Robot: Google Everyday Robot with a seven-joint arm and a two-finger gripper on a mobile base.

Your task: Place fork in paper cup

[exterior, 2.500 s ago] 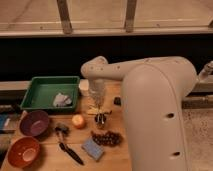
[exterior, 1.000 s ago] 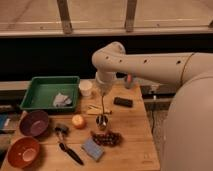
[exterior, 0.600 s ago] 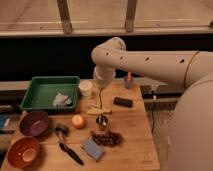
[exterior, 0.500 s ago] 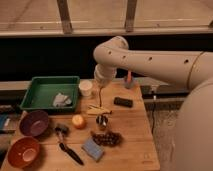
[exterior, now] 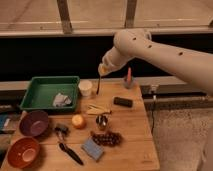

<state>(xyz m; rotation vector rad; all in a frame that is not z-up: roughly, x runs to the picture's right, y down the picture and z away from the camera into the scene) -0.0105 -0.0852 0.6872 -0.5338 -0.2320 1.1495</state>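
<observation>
Fork point(exterior: 98, 86) in jaws over wooden table point(exterior: 134, 134)

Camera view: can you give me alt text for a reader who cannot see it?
A white robot arm reaches in from the right, its pincer holding a fork that hangs vertically beside a paper cup, not yet in it. On the wooden table around them are a green tray, a purple bowl, an orange bowl and grapes.
</observation>
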